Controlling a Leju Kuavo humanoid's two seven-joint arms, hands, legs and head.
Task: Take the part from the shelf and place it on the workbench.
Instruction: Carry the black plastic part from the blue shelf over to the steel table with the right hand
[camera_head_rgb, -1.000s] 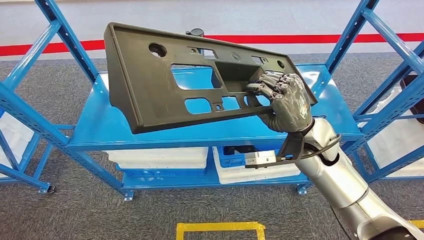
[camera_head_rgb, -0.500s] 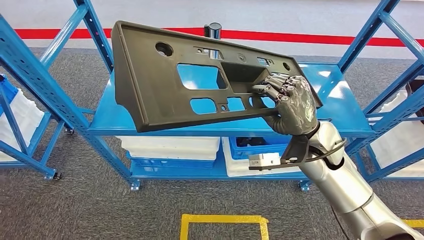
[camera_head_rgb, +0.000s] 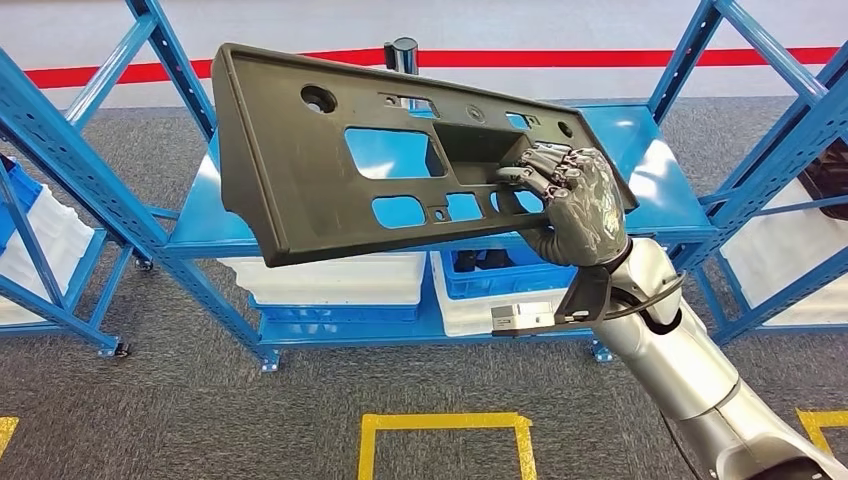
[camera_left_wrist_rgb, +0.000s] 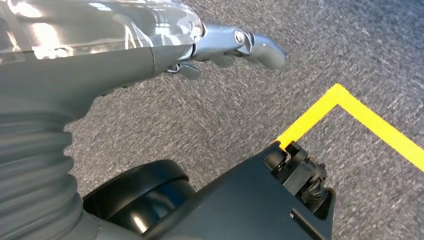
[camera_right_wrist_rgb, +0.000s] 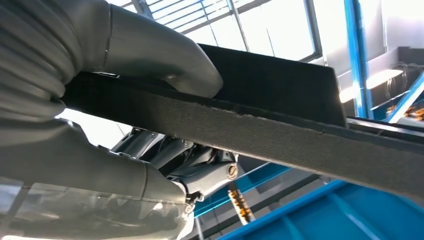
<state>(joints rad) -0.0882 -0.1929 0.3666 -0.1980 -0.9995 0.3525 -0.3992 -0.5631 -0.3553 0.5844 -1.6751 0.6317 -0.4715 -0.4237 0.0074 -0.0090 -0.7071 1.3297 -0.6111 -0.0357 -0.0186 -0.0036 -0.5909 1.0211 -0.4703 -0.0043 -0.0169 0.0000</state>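
Observation:
The part (camera_head_rgb: 300, 170) is a long dark panel with several cut-outs, held up in the air in front of the blue shelf (camera_head_rgb: 190, 235) and tilted toward me. My right hand (camera_head_rgb: 575, 205) grips its right end, fingers through a cut-out and thumb underneath. The right wrist view shows the thumb (camera_right_wrist_rgb: 165, 57) pressed on the part's edge (camera_right_wrist_rgb: 280, 132). In the left wrist view my left hand (camera_left_wrist_rgb: 220, 47) hangs over grey carpet with its fingers loosely extended and nothing in it.
White and blue bins (camera_head_rgb: 330, 290) sit on the shelf's lower level. Blue rack uprights (camera_head_rgb: 80, 170) flank both sides. A red barrier belt (camera_head_rgb: 620, 57) runs behind. Yellow tape (camera_head_rgb: 445, 425) marks a square on the grey carpet in front of me.
The whole view has shifted between frames, so the camera is moving and the shelf slides in the picture. The part stays in my right hand at about the same height and tilt.

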